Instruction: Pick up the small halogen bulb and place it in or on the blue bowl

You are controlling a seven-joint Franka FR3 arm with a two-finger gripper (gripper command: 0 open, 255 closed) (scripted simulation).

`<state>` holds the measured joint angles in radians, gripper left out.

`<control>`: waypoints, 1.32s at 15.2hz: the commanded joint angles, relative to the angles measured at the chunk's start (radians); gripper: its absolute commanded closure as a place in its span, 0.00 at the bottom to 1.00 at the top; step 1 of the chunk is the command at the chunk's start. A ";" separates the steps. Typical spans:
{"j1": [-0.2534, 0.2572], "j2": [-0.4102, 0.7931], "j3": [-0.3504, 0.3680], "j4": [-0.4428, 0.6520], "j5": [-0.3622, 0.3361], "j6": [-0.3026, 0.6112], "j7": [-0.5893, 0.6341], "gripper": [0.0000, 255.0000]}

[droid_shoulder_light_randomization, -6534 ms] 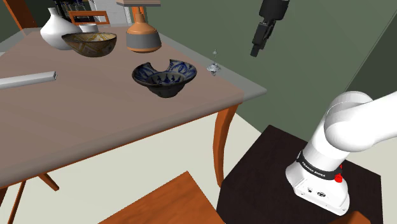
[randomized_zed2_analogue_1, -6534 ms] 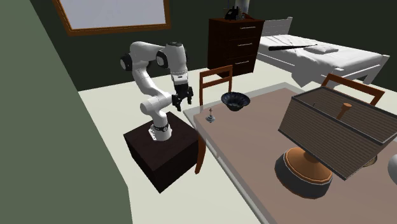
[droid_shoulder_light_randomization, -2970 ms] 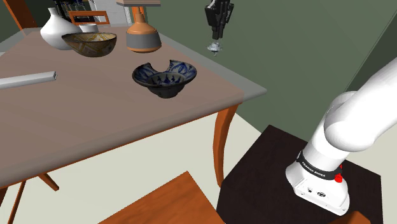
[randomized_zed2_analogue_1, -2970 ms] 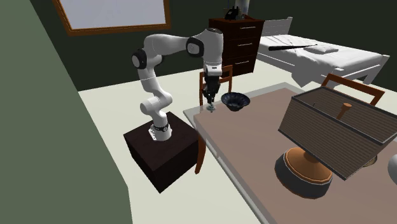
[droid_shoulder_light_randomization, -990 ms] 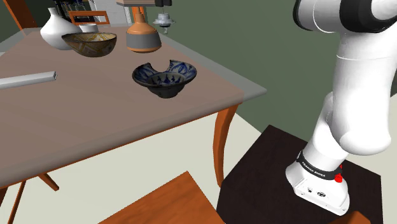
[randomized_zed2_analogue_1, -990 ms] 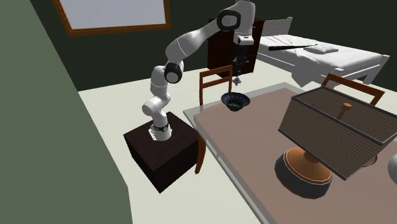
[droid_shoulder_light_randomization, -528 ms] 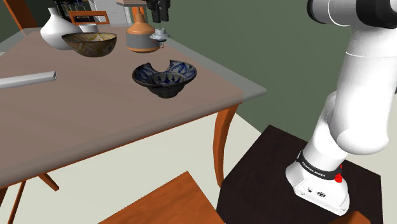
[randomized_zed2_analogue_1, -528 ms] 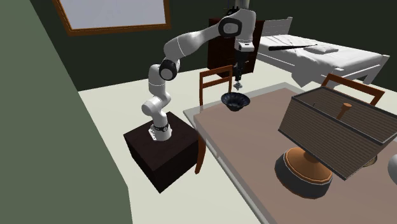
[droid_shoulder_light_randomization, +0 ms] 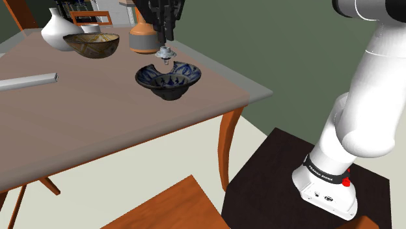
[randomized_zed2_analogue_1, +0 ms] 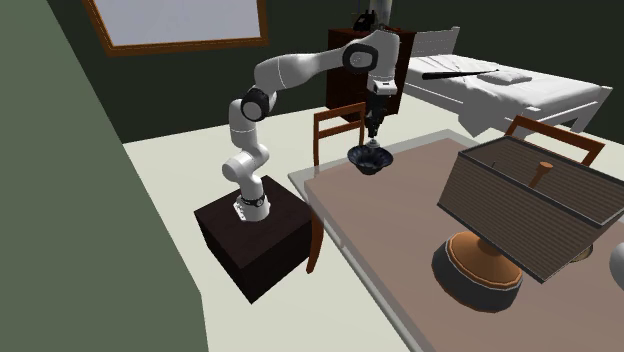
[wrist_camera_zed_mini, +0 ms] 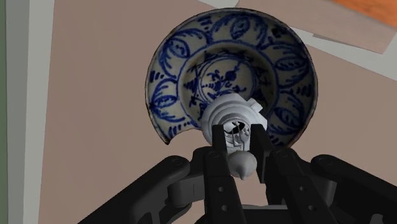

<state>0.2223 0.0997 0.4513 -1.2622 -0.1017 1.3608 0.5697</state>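
The gripper (wrist_camera_zed_mini: pixel 240 141) squeezed the bulb (wrist_camera_zed_mini: pixel 232 114) tight, just above the bowl (wrist_camera_zed_mini: pixel 167 76). The bowl's rim had a gap. If let go too high, the bulb could bounce, roll out there and land on the surface (droid_shoulder_light_randomization: pixel 97 110).

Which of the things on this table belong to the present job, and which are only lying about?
For the job: small white halogen bulb, held in the black jaws; white bowl with blue pattern, below it.
Lying about: brown bowl; white vase; orange and grey table lamp; long grey bar.
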 commanded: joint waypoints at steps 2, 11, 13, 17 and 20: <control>-0.011 -0.034 -0.006 -0.086 0.017 0.056 -0.007 1.00; -0.013 -0.043 -0.007 -0.113 0.021 0.075 -0.009 1.00; -0.013 -0.043 -0.007 -0.113 0.021 0.075 -0.009 0.00; -0.013 -0.043 -0.007 -0.113 0.021 0.075 -0.009 0.00; 0.012 0.030 0.008 0.085 -0.016 -0.058 0.009 0.00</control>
<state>0.2285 0.1080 0.4563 -1.2434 -0.1067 1.3507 0.5778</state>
